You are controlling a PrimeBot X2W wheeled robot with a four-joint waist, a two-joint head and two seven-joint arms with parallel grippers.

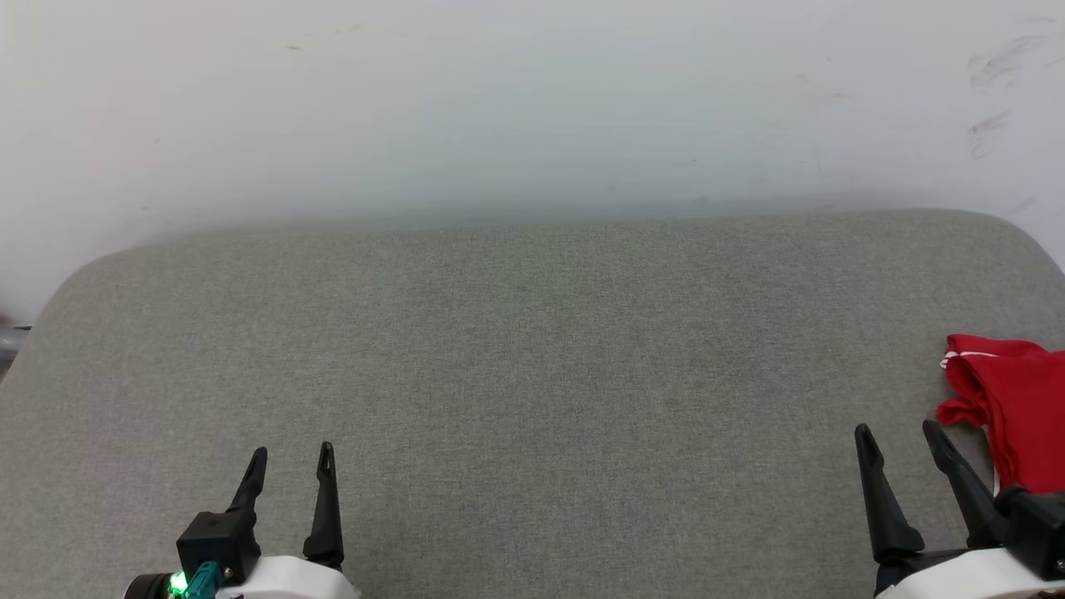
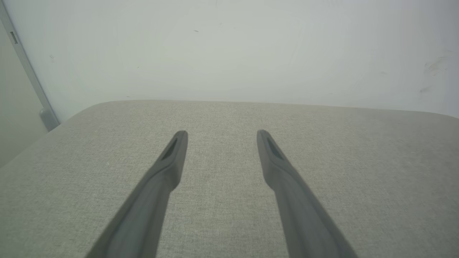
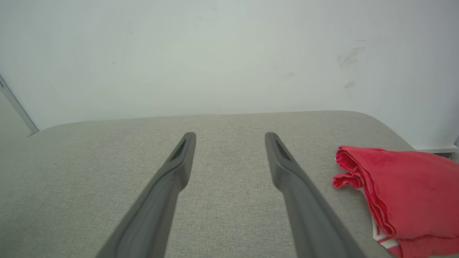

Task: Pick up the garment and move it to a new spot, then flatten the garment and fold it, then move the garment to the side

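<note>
The garment is a bright red shirt folded into a stacked bundle with a thin white trim line, lying at the far right edge of the grey cushioned surface. In the right wrist view the garment lies to the right of my fingers, its layered fold edge facing them, apart from them. My right gripper stands open just left of the bundle, with nothing between its fingers. At the lower left my left gripper is open and empty over bare fabric, as its own view confirms.
A pale wall with a few scuff marks rises right behind the cushion's rounded far edge. A grey metal strip runs down the wall at the left corner. A white ledge shows beyond the cushion's right corner.
</note>
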